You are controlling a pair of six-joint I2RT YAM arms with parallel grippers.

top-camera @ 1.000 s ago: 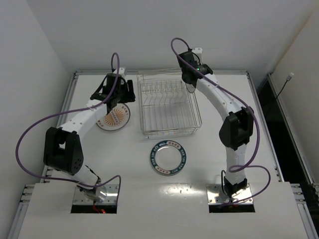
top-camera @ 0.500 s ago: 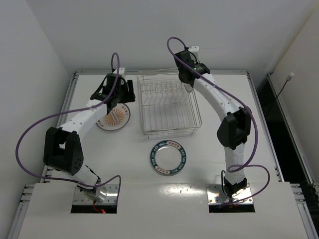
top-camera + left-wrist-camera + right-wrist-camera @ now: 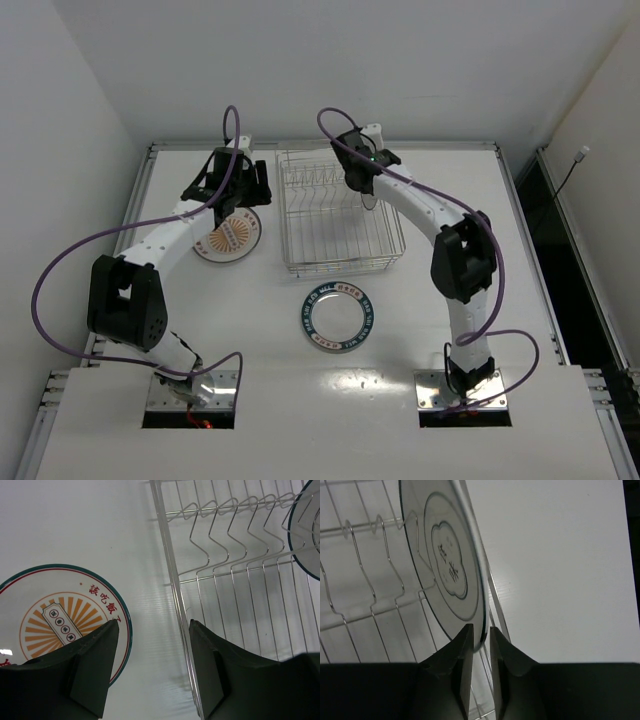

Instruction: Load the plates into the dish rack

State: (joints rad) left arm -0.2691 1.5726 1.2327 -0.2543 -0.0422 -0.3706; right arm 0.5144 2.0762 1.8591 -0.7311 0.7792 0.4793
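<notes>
Slippage is the risk: the right gripper (image 3: 479, 635), jaws just opening at the rim of the white plate (image 3: 447, 565), releases it on edge in the right part of the dish rack (image 3: 345, 268), where it could twist and strike a tine. The left gripper (image 3: 154, 630) hovers, jaws apart, above the sunburst plate (image 3: 60, 620), marked 該吃飯; the teal-rimmed plate (image 3: 338, 316) lies flat before the rack, lettering unreadable
</notes>
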